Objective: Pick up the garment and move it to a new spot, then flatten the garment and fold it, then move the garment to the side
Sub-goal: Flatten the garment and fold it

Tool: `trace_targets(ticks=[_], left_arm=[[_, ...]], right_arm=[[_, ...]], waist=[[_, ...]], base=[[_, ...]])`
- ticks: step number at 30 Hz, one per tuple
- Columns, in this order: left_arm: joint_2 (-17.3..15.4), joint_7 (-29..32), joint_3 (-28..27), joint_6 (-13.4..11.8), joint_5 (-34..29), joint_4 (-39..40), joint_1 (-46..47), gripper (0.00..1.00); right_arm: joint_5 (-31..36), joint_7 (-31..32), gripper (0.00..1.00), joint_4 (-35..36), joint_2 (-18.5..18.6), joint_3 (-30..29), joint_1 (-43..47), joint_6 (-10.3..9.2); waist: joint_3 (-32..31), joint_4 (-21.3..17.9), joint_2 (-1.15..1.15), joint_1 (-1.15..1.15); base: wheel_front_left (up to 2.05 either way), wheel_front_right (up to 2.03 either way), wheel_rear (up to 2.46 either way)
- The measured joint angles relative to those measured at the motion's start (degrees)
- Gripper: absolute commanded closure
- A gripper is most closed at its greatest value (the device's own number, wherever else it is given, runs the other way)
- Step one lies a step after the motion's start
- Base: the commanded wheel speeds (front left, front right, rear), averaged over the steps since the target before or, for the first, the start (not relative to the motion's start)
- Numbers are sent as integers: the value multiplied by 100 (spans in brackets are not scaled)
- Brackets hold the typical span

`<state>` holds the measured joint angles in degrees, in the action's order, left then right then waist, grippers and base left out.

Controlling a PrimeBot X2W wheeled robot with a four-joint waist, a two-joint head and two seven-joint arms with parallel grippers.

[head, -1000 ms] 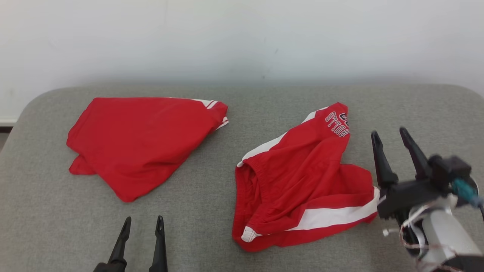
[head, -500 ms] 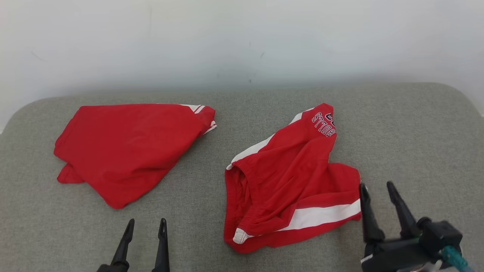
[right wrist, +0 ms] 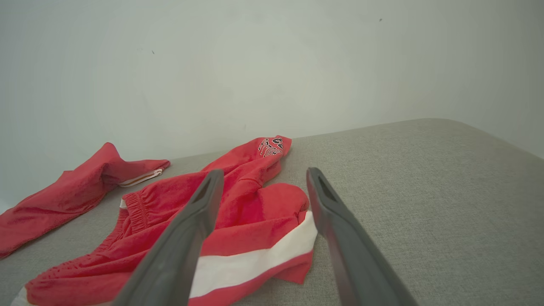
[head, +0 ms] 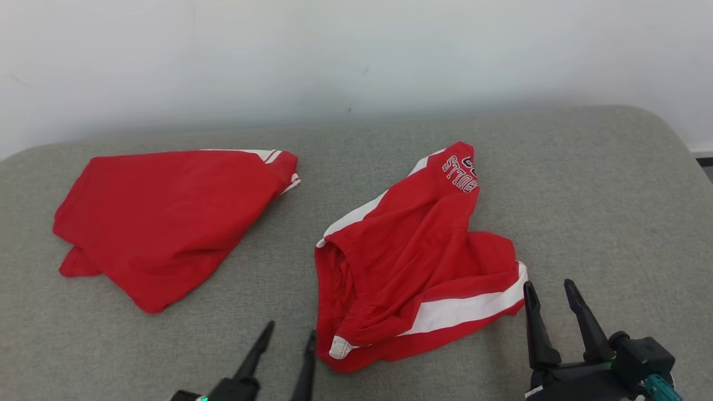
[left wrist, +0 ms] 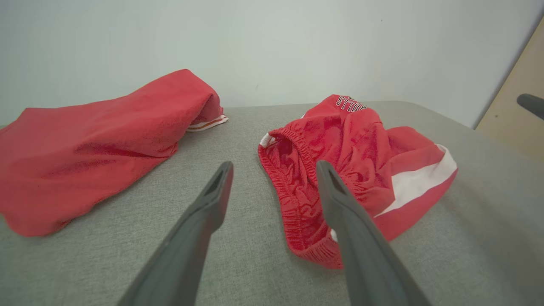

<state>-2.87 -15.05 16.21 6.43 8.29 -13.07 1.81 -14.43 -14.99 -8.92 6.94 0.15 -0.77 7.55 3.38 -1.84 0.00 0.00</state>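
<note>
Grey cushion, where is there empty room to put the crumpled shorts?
Biggest bare patch: right of the crumpled shorts, out to the grey cushion's edge. A strip runs behind both garments, along the wall. The gap beside the folded red garment is narrow. Crowded in front: left gripper and right gripper flank the shorts.

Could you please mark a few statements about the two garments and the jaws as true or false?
1. The crumpled red shorts have a white stripe. True.
2. The folded red garment touches the shorts. False: bare grey padded surface separates them.
3. The right jaws are shut on the shorts. False: they stand open and empty, near the striped hem.
4. The left jaws stand open. True.
5. The folded garment lies on the robot's right. False: it lies on its left.
</note>
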Motion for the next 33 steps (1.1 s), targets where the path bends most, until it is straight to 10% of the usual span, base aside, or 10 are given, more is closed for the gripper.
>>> trace_targets(ticks=[14, 17, 33], left_arm=[[-15, 0, 651, 71, -68, -1365, 630, 0], [-32, 1, 734, 101, 49, -1623, 744, 100], [-474, 0, 374, 110, 218, -892, 246, 100]], right_arm=[[-26, 0, 0, -92, -53, 74, -107, 0], [-33, 0, 0, -79, -51, 52, -127, 0], [-71, 0, 0, -396, -14, 32, 140, 0]], waist=[[182, -396, 0, 0], [220, -463, 0, 0], [98, -55, 0, 0]], base=[[0, 0, 0], [0, 0, 0], [0, 0, 0]])
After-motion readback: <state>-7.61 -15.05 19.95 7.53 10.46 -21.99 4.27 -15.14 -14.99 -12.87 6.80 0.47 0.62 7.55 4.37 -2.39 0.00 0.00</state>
